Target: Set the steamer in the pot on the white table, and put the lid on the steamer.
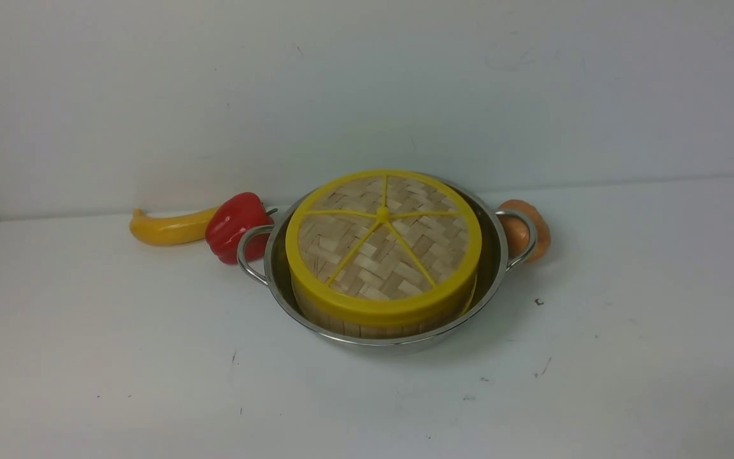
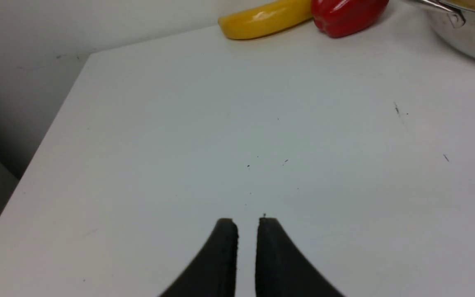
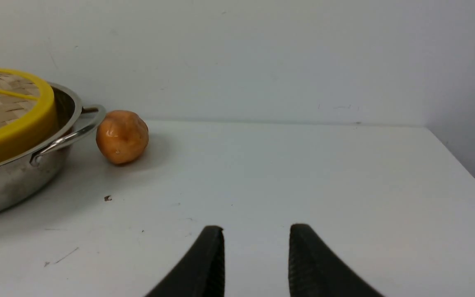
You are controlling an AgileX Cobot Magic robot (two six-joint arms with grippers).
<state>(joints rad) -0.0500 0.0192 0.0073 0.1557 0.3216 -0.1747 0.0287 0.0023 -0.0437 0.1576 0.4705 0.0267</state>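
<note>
You have the white counter [image 1: 86, 357] carrying everything, a plain pale top flecked with small dark specks, and the pot [image 1: 278, 268] is your landmark on it, standing toward the far middle of the counter near the wall. The pot is a wide, shallow, shiny steel vessel with a loop handle on each side. Inside the pot sits the steamer [image 1: 367, 328]; you can see only a band of its pale slatted wall showing beneath the cover, with a clear gap between it and the pot's wall all round. On top of the steamer lies the lid [image 1: 383, 245], its thick yellow rim and yellow spokes meeting at a central hub over woven bamboo, seated flat and covering the steamer fully. Left of the pot you have a yellow banana-shaped fruit [image 1: 166, 228] lying on the counter, and between it and the pot a red bell pepper [image 1: 234, 224], just beside the pot's left handle. Behind the pot's right handle rests a small round orange-brown fruit [image 1: 523, 229], close to the handle. Your left gripper [image 2: 247, 225] hangs over bare counter well away from the pot, its jaws parted by only a thin slit and grasping nothing. Your right gripper [image 3: 256, 233] is likewise over bare counter to the right of the pot, jaws plainly apart and released, nothing between them.
</note>
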